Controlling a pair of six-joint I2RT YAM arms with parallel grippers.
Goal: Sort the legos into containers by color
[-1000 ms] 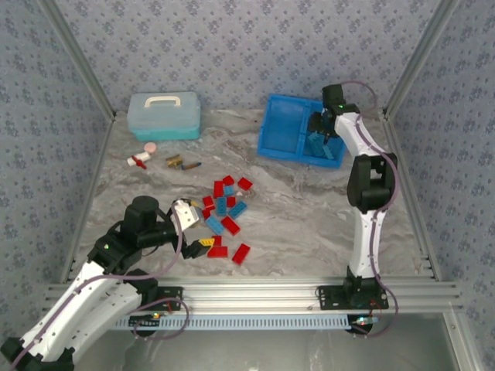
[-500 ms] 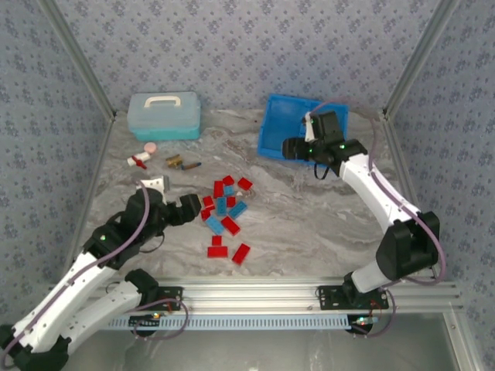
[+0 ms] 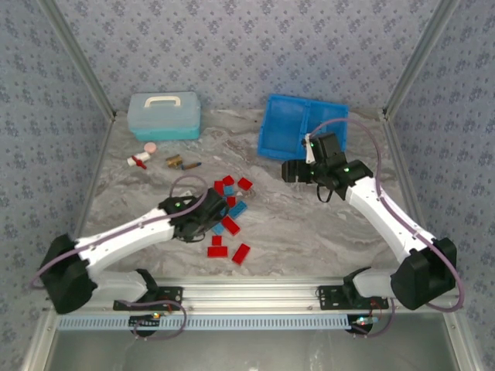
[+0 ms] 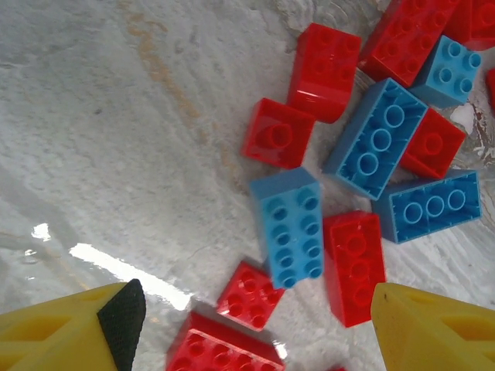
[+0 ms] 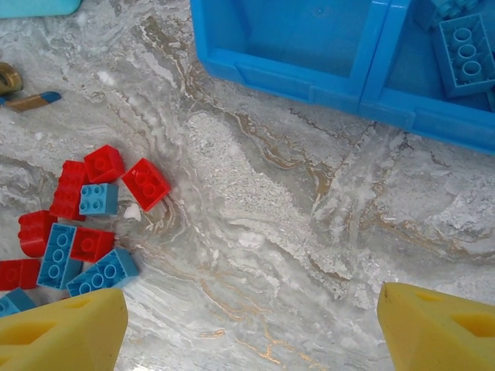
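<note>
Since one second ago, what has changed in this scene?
The left end effector moved from just left of the legos to over them, open. The right end effector drew back from above the tray toward the table's middle, open and empty. The legos, tray and lidded box look unmoved.

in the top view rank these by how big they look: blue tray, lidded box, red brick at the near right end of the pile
1. blue tray: largest
2. lidded box: somewhat smaller; it sits about as far back as the tray, so the comparison is fair
3. red brick: by far the smallest
</note>
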